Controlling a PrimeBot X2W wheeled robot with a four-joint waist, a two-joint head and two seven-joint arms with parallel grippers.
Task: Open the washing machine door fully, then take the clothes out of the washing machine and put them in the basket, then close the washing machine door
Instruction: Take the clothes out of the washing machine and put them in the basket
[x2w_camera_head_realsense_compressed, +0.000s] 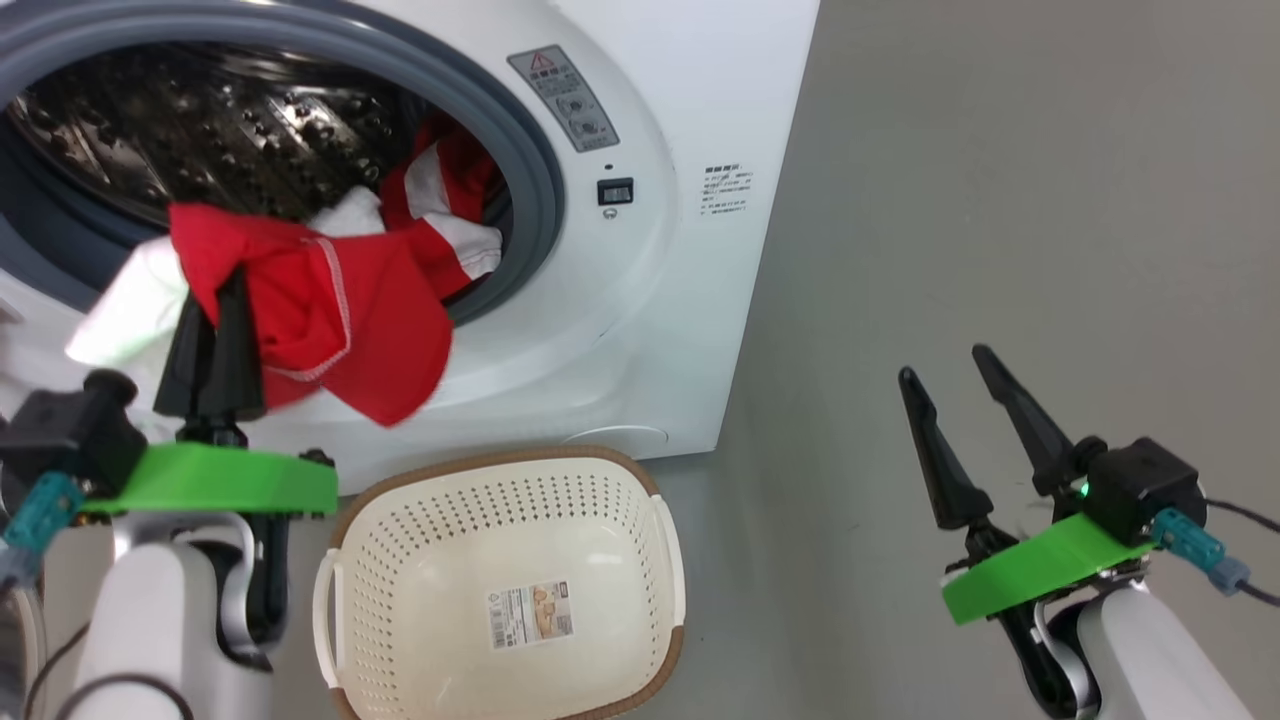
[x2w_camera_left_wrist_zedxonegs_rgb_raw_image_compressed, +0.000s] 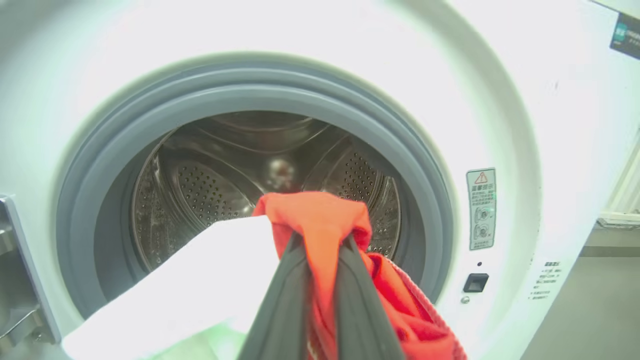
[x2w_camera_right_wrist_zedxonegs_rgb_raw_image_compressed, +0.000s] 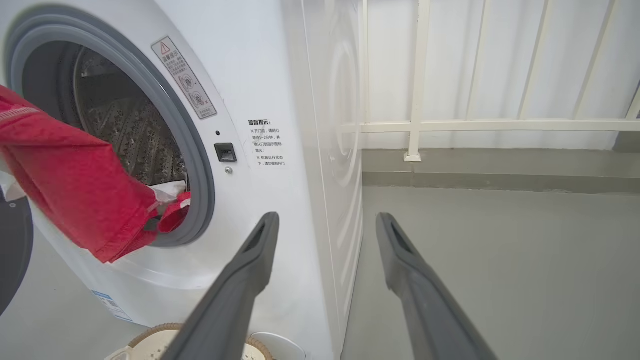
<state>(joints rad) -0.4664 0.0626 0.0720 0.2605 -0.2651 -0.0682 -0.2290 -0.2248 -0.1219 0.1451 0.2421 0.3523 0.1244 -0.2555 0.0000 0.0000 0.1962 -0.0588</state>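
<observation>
The washing machine (x2w_camera_head_realsense_compressed: 650, 260) stands with its drum mouth uncovered. My left gripper (x2w_camera_head_realsense_compressed: 215, 295) is shut on red and white clothes (x2w_camera_head_realsense_compressed: 340, 310), which hang out of the drum mouth above the basket (x2w_camera_head_realsense_compressed: 640, 480). In the left wrist view the dark fingers (x2w_camera_left_wrist_zedxonegs_rgb_raw_image_compressed: 280, 300) pinch red cloth (x2w_camera_left_wrist_zedxonegs_rgb_raw_image_compressed: 315, 215), with white cloth to its left. More clothes (x2w_camera_head_realsense_compressed: 450, 200) lie inside the drum at its right. My right gripper (x2w_camera_head_realsense_compressed: 944, 361) is open with nothing in it, over the floor to the machine's right. The washing machine door's black rim (x2w_camera_right_wrist_zedxonegs_rgb_raw_image_compressed: 12, 260) shows at the left edge, swung open.
The basket (x2w_camera_right_wrist_zedxonegs_rgb_raw_image_compressed: 150, 332) holds nothing but a sticker on its bottom and sits on the grey floor (x2w_camera_head_realsense_compressed: 1000, 200) against the machine's front. A white railing (x2w_camera_right_wrist_zedxonegs_rgb_raw_image_compressed: 415, 125) and wall stand behind the machine. Open floor lies to the right.
</observation>
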